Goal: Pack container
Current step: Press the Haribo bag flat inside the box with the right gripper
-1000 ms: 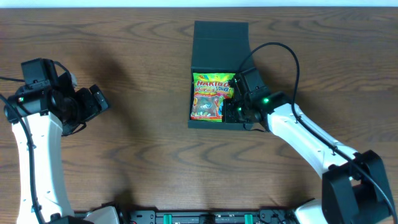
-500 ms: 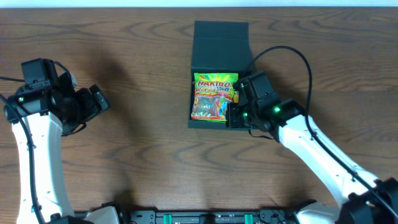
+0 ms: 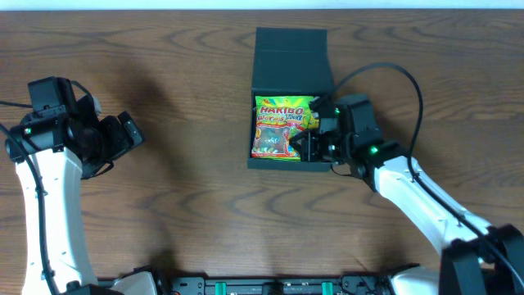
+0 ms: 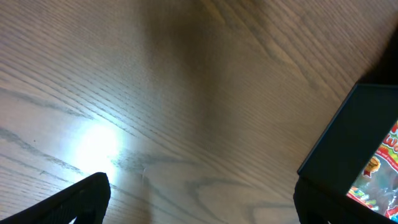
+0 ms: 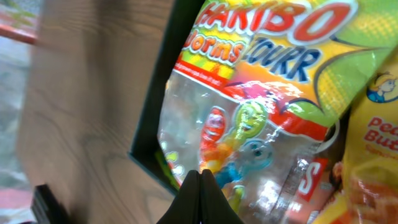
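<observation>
Overhead is evenly bright. White glare on the table [image 4: 186, 93] just above the left fingers [image 4: 81, 199], soft shadow beyond. Above the right fingers [image 5: 194, 202] the candy bag [image 5: 249, 118] is blurred, its film glinting.

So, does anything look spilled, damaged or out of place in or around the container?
Nothing stands out. The Haribo bag lies inside the open container, on other packets, and nothing lies spilled on the table.

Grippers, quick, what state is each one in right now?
Left gripper: open, holding nothing.
Right gripper: shut, nothing visibly held, tips over the Haribo bag in the container.
</observation>
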Robot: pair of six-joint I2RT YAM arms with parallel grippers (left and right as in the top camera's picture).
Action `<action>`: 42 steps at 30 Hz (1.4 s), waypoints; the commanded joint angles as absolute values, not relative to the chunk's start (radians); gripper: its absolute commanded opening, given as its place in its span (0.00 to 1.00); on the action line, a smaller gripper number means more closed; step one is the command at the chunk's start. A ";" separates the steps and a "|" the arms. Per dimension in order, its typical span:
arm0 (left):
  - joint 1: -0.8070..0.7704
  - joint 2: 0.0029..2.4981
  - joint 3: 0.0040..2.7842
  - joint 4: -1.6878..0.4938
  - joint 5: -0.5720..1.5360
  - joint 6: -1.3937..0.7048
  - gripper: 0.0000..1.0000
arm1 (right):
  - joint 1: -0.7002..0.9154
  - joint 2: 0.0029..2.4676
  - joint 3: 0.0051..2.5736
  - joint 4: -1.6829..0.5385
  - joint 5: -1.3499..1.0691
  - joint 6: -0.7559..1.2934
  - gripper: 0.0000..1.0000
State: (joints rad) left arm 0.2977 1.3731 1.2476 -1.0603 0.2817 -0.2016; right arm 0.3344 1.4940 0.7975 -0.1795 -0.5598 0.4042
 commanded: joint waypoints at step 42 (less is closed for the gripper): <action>0.302 1.378 1.243 -1.061 0.281 -0.195 0.95 | 0.241 1.849 0.862 0.312 -0.858 0.613 0.02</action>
